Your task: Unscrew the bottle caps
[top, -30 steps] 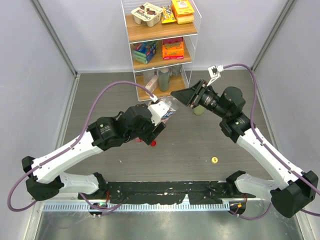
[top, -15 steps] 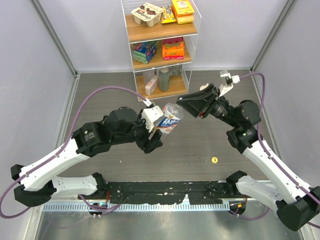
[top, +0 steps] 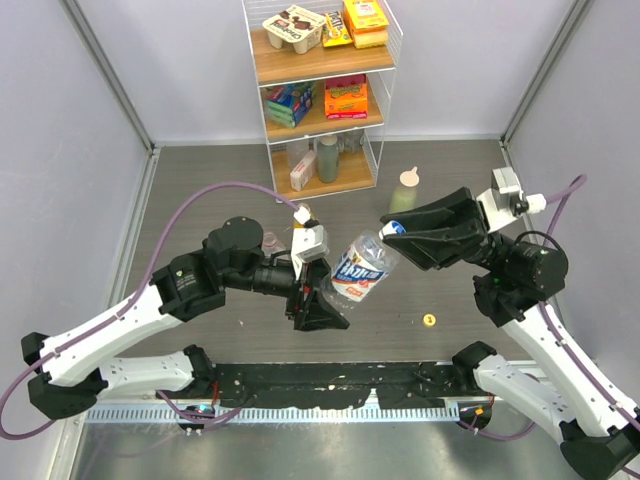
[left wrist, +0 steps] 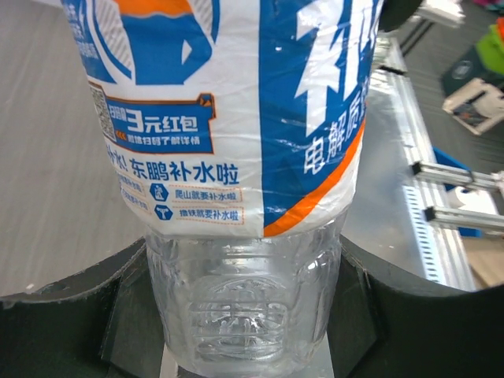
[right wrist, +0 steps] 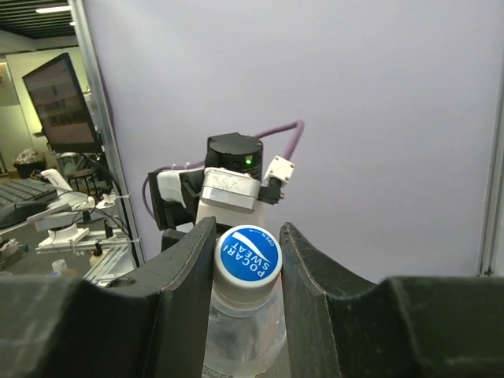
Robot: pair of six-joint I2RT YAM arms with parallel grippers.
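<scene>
My left gripper (top: 335,298) is shut on the lower part of the clear bottle with the blue-white label (top: 362,270) and holds it tilted above the table, neck pointing up-right. In the left wrist view the bottle (left wrist: 236,118) fills the frame, its base between the jaws of the left gripper (left wrist: 244,315). My right gripper (top: 390,228) is at the bottle's neck. In the right wrist view its fingers (right wrist: 185,268) sit on both sides of the white cap with a blue top (right wrist: 247,253). A yellow cap (top: 429,320) lies on the table. The red cap is hidden.
A pale green bottle with a cream pointed top (top: 405,190) stands behind the right gripper. A wire rack of goods (top: 320,95) stands at the back. A small clear bottle (top: 268,241) shows behind the left arm. The left wrist (right wrist: 228,177) faces the right wrist camera.
The left arm carried the bottle right and toward the near edge and raised its neck. The right gripper drew back with it and now has its jaws around the cap.
</scene>
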